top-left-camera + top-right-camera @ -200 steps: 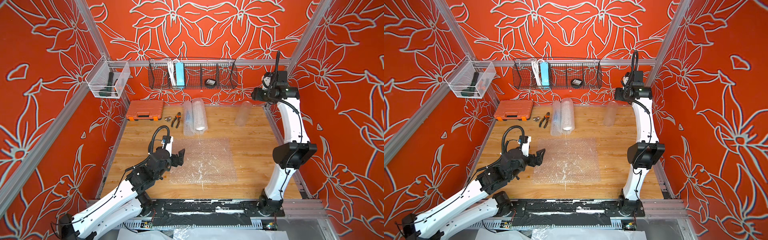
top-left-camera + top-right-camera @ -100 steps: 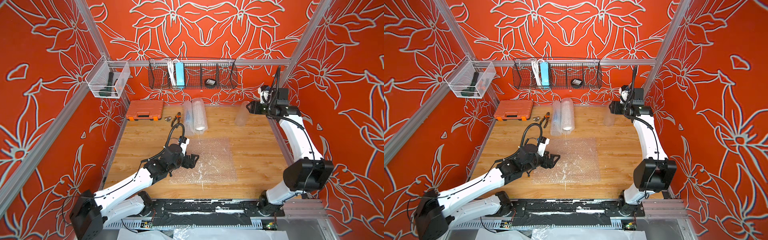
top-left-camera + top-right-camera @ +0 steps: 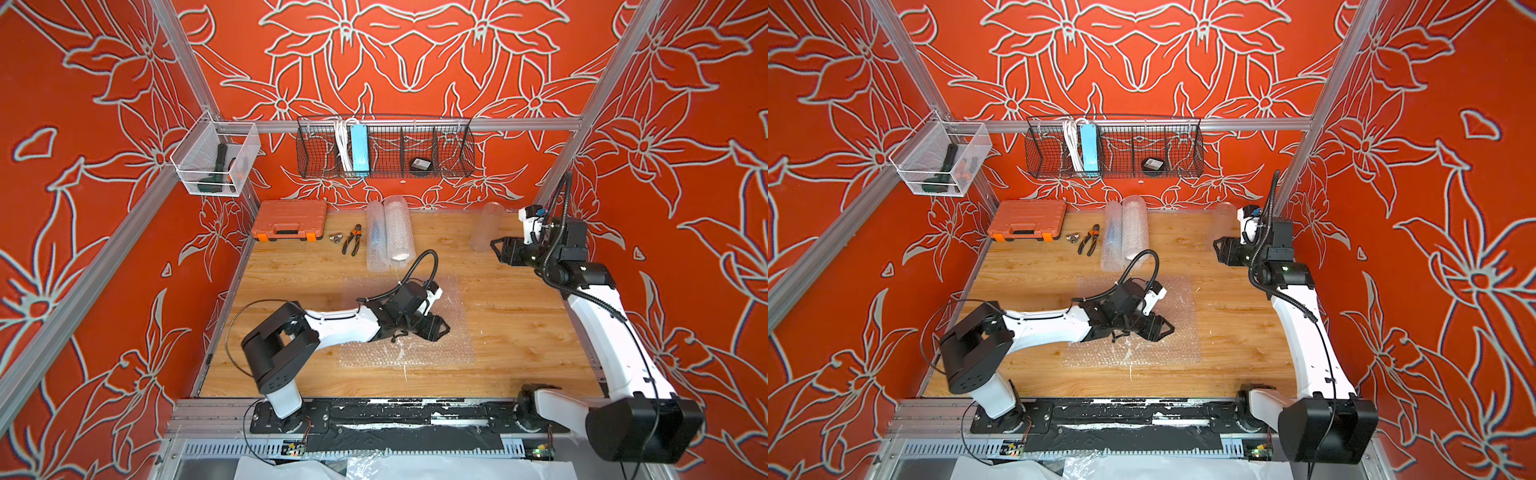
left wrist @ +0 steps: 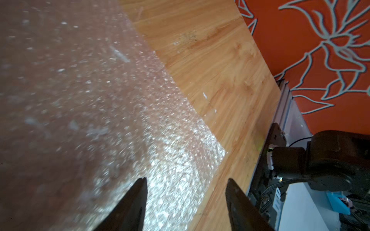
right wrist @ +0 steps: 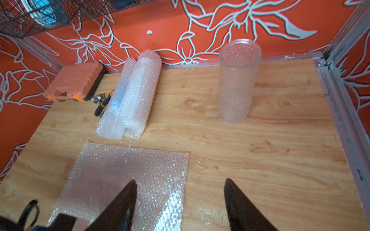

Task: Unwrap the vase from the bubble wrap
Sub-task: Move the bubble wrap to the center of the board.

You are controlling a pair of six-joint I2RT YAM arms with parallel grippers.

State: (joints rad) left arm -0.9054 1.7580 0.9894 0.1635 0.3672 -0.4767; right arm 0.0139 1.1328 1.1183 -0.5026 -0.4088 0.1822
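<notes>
A flat sheet of bubble wrap [image 3: 455, 349] [image 3: 1181, 347] [image 5: 124, 170] lies mid-table. My left gripper [image 3: 441, 330] [image 3: 1165, 328] [image 4: 186, 180] hovers low over its right part, jaws open and holding nothing, with the sheet [image 4: 140, 100] below them. A clear glass vase [image 3: 484, 226] [image 3: 1223, 220] [image 5: 238, 80] stands upright and bare at the back right. My right gripper [image 3: 498, 249] [image 3: 1219, 249] [image 5: 179, 181] hangs open and empty just in front of the vase. Two rolled bubble wrap tubes [image 3: 392, 232] [image 3: 1129, 232] [image 5: 140, 90] lie side by side at the back centre, with something bluish inside one.
An orange tool case [image 3: 289, 220] sits at the back left, with pliers [image 3: 352, 239] and small metal bits [image 3: 334, 237] beside it. A black wire basket [image 3: 384, 145] and a clear bin [image 3: 214, 160] hang on the walls. An aluminium rail [image 5: 338, 112] edges the table's right side.
My left arm reached right across the flat sheet and its jaws narrowed. My right arm came down from the back corner and forward, beside the vase.
</notes>
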